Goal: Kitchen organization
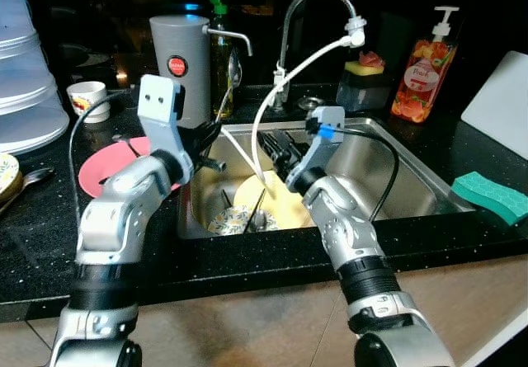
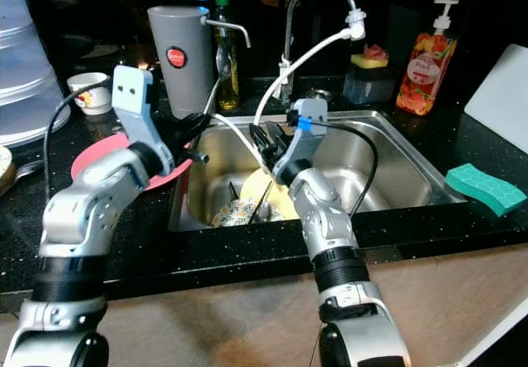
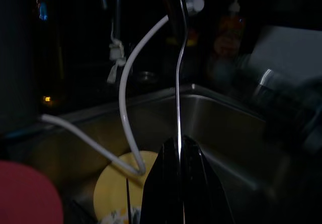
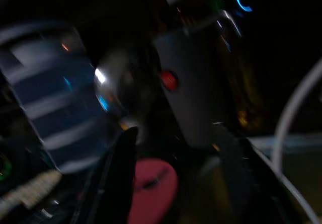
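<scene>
left gripper (image 1: pixel 213 146): over the sink's left rim, fingers pinched on a spoon (image 1: pixel 233 74) standing upright
right gripper (image 1: pixel 275 149): above the sink (image 1: pixel 396 177), fingers parted, holding nothing
sink bottom: yellow plate (image 1: pixel 285 206), patterned dish (image 1: pixel 231 218)

You have a black speckled stone countertop (image 1: pixel 462 235) with a stainless steel sink (image 1: pixel 396 165) set into it. On your left sit a flat pink plate (image 1: pixel 103 169) and a small white patterned cup (image 1: pixel 87 99), with a tall grey cylindrical container (image 1: pixel 180 66) behind the plate. On your right lie a teal rectangular sponge (image 1: pixel 488 195), an orange pump soap bottle (image 1: pixel 422 74) and a white board (image 1: pixel 497 103).
</scene>
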You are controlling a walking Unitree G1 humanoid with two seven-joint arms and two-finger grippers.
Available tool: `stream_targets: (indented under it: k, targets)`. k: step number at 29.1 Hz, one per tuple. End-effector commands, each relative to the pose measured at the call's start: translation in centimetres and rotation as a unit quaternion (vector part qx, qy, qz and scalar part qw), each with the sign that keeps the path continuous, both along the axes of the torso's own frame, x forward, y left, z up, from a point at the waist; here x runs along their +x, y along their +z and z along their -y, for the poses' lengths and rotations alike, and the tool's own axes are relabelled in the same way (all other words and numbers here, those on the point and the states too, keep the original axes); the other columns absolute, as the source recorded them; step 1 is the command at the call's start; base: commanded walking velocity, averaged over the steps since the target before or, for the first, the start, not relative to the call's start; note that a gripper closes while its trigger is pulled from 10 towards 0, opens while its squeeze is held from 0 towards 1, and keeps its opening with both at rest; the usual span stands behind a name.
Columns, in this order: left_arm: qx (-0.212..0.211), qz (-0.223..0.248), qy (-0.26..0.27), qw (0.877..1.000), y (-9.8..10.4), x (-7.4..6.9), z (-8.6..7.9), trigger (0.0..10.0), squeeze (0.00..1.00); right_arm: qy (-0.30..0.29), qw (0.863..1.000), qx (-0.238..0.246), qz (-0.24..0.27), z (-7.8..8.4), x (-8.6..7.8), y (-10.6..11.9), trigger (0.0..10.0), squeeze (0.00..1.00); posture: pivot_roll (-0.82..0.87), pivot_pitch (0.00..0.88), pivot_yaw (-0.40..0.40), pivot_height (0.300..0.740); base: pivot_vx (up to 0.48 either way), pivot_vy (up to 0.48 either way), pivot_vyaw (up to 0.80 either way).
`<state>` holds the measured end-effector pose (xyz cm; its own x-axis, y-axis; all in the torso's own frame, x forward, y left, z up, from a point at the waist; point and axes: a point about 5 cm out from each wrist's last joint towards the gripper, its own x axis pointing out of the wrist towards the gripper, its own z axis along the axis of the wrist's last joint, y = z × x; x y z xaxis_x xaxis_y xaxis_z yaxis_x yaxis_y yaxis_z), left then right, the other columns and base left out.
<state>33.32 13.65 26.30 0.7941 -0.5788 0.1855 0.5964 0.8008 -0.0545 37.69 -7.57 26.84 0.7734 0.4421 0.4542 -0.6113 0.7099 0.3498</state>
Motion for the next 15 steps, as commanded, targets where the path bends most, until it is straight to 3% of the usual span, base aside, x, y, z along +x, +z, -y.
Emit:
stream_targets:
  k: [1,5,8,9,15]
  targets:
    - [-0.015,0.017,-0.004,1.0,0.4,-0.2,0.1,0.0,0.0,0.007,1.0,0.026,0.001,0.2,-0.1,0.6,10.0,1.0,0.05,0.022,-0.008,0.74,0.0,0.0,0.0]
    - [-0.016,0.017,-0.015,1.0,-0.4,-0.4,-0.1,0.0,0.0,0.048,0.998,0.049,0.002,-0.3,-0.6,1.3,10.0,1.0,0.05,0.022,-0.008,0.74,0.0,0.0,0.0]
    - [-0.018,0.014,-0.015,1.0,-0.6,-0.5,-0.1,0.0,0.0,0.072,0.997,0.033,0.001,-1.0,-0.9,1.3,10.0,1.0,0.05,0.022,-0.008,0.74,0.0,0.0,0.0]
    - [-0.019,0.014,-0.017,1.0,-0.6,-0.5,0.0,0.0,0.0,0.084,0.996,0.019,0.0,-1.4,-1.1,1.2,10.0,0.0,0.05,0.022,-0.008,0.74,0.0,0.0,0.0]
    - [-0.04,0.014,-0.039,0.998,-0.4,-0.8,0.4,0.0,0.0,0.104,0.994,-0.017,-0.002,-2.1,-1.5,0.8,10.0,0.0,0.05,0.026,-0.006,0.74,0.0,0.0,0.0]
